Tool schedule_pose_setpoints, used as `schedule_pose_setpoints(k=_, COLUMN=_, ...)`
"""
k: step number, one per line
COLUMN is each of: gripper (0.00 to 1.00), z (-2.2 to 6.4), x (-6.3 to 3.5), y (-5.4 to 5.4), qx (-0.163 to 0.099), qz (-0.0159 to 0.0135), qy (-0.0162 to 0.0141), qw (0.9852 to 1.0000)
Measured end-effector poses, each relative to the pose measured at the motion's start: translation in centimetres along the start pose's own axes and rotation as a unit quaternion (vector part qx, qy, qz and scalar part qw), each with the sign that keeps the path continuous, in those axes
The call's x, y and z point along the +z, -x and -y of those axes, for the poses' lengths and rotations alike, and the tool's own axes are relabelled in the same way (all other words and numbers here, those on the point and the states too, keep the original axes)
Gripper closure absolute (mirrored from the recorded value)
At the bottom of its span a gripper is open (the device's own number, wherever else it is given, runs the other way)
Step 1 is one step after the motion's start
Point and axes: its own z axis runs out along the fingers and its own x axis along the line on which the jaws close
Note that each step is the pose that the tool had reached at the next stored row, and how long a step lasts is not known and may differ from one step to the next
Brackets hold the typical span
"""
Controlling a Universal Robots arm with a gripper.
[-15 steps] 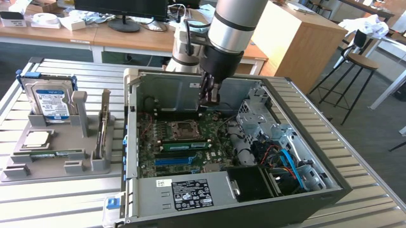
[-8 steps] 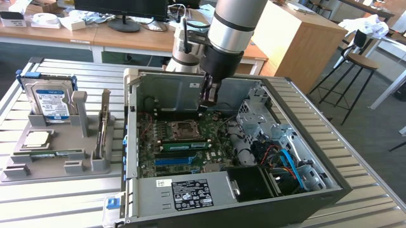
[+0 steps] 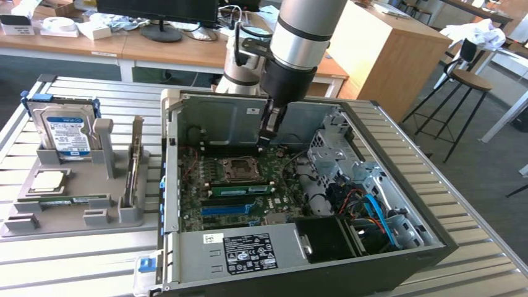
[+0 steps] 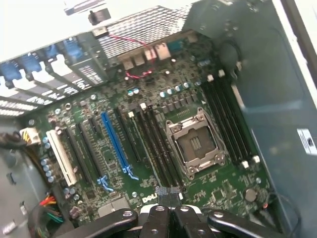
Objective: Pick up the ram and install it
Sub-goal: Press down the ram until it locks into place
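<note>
A long green ram (image 3: 241, 187) with a white label stands on edge in a motherboard slot, between the silver CPU socket (image 3: 235, 166) and the blue slot (image 3: 227, 209). My gripper (image 3: 266, 140) hangs shut inside the open PC case, above the board and just behind the socket, apart from the stick. In the wrist view the shut fingertips (image 4: 168, 194) point down at the end of the black memory slots (image 4: 157, 144) beside the CPU socket (image 4: 193, 144). I see nothing held between them. Another green stick (image 3: 73, 199) stands on edge in the grey holder.
The grey holder (image 3: 49, 218) at the exterior view's left also carries a blue-labelled hard drive (image 3: 68, 133), a silver processor chip (image 3: 48, 180) and an upright card (image 3: 133, 164). The case walls (image 3: 247, 114), a drive cage (image 3: 334, 154) and loose cables (image 3: 363, 204) crowd the board.
</note>
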Motion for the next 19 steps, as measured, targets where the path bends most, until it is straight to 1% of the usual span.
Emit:
schedule_pose_setpoints(k=3, gripper=0.90, z=0.00, x=0.01, y=0.00, qx=0.025, qz=0.0011, qy=-0.0021, qw=0.9997)
schedule_pose_setpoints(k=5, gripper=0.90, z=0.00, x=0.03, y=0.00, qx=0.042, qz=0.0020, qy=-0.0034, qw=0.9991)
schedule_pose_setpoints(k=8, gripper=0.90, z=0.00, x=0.04, y=0.00, qx=0.067, qz=0.0031, qy=-0.0055, qw=0.9977)
schedule_pose_setpoints(k=10, gripper=0.90, z=0.00, x=0.06, y=-0.01, qx=0.084, qz=0.0039, qy=-0.0069, qw=0.9964)
schedule_pose_setpoints(k=13, gripper=0.90, z=0.00, x=0.07, y=-0.01, qx=0.110, qz=0.0051, qy=-0.0090, qw=0.9939)
schedule_pose_setpoints(k=15, gripper=0.90, z=0.00, x=0.08, y=-0.01, qx=0.127, qz=0.0058, qy=-0.0104, qw=0.9919)
schedule_pose_setpoints(k=17, gripper=0.90, z=0.00, x=0.09, y=-0.01, qx=0.143, qz=0.0066, qy=-0.0117, qw=0.9896)
schedule_pose_setpoints(k=19, gripper=0.90, z=0.01, x=0.11, y=-0.01, qx=0.161, qz=0.0075, qy=-0.0131, qw=0.9869)
